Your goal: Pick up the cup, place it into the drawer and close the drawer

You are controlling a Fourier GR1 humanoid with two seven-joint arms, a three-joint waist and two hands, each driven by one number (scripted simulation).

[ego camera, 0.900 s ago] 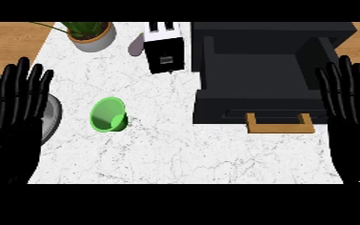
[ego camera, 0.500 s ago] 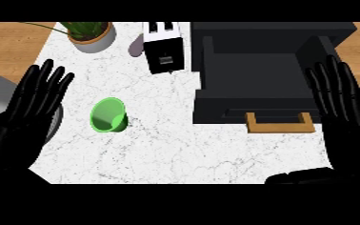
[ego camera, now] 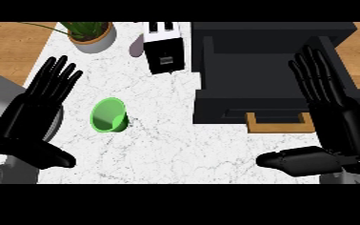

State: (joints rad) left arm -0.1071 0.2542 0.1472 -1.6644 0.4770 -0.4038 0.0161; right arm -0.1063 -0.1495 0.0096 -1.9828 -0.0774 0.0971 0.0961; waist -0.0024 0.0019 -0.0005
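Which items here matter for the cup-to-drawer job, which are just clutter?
Task items:
green plastic cup, lying on its side
black open drawer with wooden handle
left hand, open
right hand, open

Clutter:
potted plant in a pale round pot
black-and-white toaster

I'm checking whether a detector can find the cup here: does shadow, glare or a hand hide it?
Head view: even, soft light, no glare on the marble counter; the green cup lies on its side, unobstructed, casting only a faint shadow; left hand beside it, apart.
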